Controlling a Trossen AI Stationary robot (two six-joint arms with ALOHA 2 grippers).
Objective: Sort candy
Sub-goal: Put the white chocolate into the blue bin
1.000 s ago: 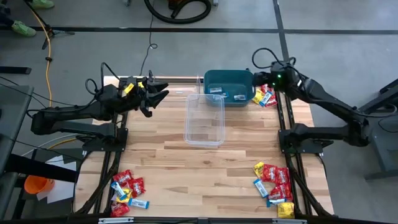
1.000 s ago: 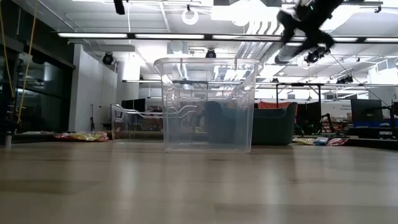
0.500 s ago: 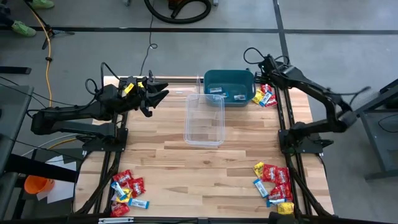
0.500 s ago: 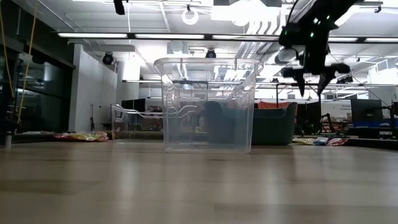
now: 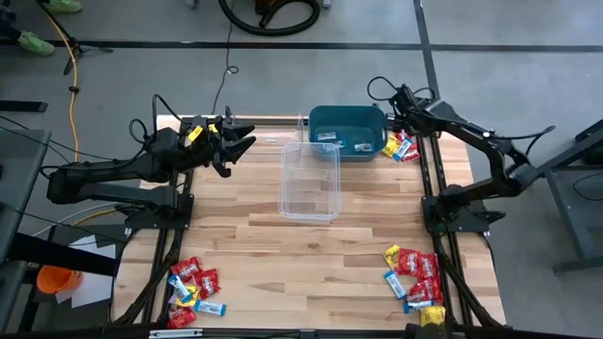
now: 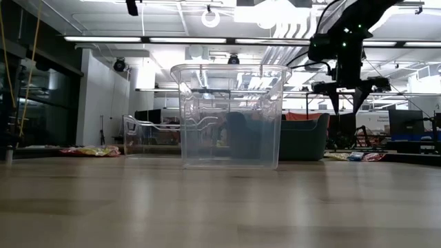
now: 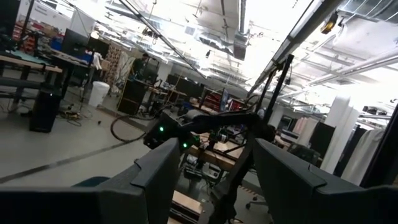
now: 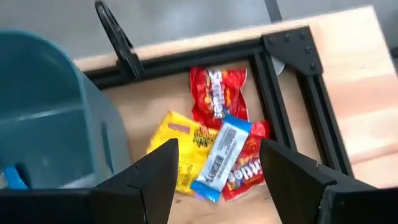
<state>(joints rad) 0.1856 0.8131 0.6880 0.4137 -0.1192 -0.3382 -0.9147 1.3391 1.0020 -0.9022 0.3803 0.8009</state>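
Observation:
The candy lies in four heaps on the table: at the far right corner (image 5: 400, 147), far left, near right (image 5: 415, 281) and near left (image 5: 193, 287). My right gripper (image 5: 403, 118) hangs open above the far right heap and points steeply down. Its wrist view shows a red packet (image 8: 217, 93), a yellow one (image 8: 180, 146) and a light blue one (image 8: 221, 155) below the fingers, untouched. Its spread fingers (image 6: 346, 105) also show in the low view. My left gripper (image 5: 240, 143) waits open at the far left, nothing between its fingers (image 7: 216, 148).
A teal bin (image 5: 347, 132) holding a few packets stands at the far edge, just left of the far right heap (image 8: 56, 112). In front of it stands a clear tub (image 5: 311, 179). The low view shows a smaller clear tub (image 6: 148, 134) farther back. Bare wood lies between the near heaps.
My right gripper has come down over the candy heap at the far right corner and tipped from nearly level to pointing steeply down. Its fingers have stayed apart. The candy has not moved.

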